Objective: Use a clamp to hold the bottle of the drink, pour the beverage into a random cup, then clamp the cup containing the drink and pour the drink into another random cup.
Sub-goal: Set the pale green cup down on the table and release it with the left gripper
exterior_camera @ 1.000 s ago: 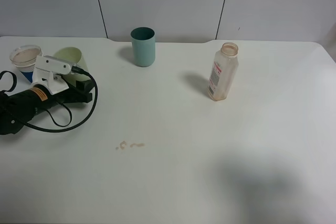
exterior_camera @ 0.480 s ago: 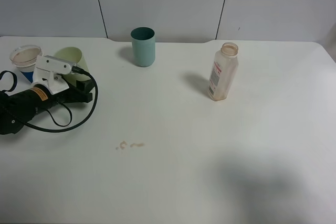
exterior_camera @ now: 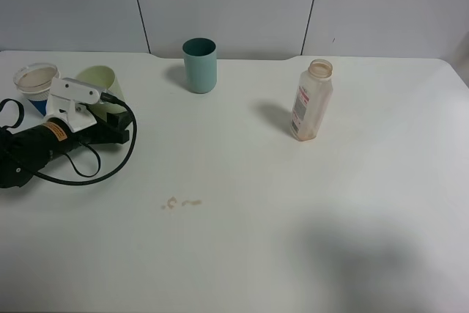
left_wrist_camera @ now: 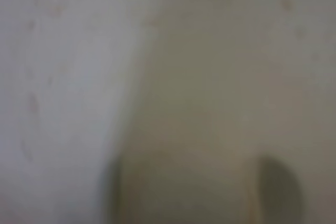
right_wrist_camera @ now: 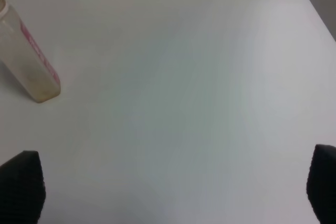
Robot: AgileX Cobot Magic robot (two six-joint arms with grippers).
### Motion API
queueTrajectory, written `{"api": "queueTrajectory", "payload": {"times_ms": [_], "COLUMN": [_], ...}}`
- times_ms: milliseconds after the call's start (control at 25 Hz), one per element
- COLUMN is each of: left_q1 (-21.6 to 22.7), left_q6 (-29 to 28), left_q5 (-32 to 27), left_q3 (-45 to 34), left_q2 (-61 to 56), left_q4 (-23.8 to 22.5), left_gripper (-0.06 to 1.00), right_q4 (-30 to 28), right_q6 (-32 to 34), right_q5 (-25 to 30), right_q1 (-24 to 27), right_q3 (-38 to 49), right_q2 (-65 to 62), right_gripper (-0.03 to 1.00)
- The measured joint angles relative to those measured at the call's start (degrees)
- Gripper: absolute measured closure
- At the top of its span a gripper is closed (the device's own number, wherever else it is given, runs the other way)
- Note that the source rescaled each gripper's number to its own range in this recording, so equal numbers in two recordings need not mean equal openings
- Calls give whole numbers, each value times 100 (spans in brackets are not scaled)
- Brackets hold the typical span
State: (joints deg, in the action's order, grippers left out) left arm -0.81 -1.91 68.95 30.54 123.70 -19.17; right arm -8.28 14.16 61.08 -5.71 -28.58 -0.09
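Left black two-fingered gripper at far left grasps the tilted pale yellow-green tapered plastic tumbler beside the short blue-and-white paper cup; tumbler likely light, thin-walled, slippery; mid-wall grip safest; right gripper released.

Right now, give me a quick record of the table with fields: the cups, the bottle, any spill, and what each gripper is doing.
bottle: clear bottle upright, uncapped, right of centre, nearly empty
teal tumbler: upright near the back edge, untouched
yellow-green tumbler: tilted, held at far left
blue-and-white cup: beside it, brown liquid inside
spill: small brown drops on the table
left gripper: shut on the yellow-green tumbler
right gripper: open, holding nothing, apart from the bottle
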Motion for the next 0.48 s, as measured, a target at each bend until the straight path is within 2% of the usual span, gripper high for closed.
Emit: {"api": "queueTrajectory", "payload": {"times_ms": [480], "left_q1": [0], "left_q6": [0], "left_q5": [0], "left_q3": [0], "left_q2": [0], "left_q4": [0], "left_gripper": [93], "right_q4": [0], "right_q6": [0], "right_q5": [0], "right_q1": [0], "right_q3": [0], "right_q2": [0], "right_gripper": [-3]}}
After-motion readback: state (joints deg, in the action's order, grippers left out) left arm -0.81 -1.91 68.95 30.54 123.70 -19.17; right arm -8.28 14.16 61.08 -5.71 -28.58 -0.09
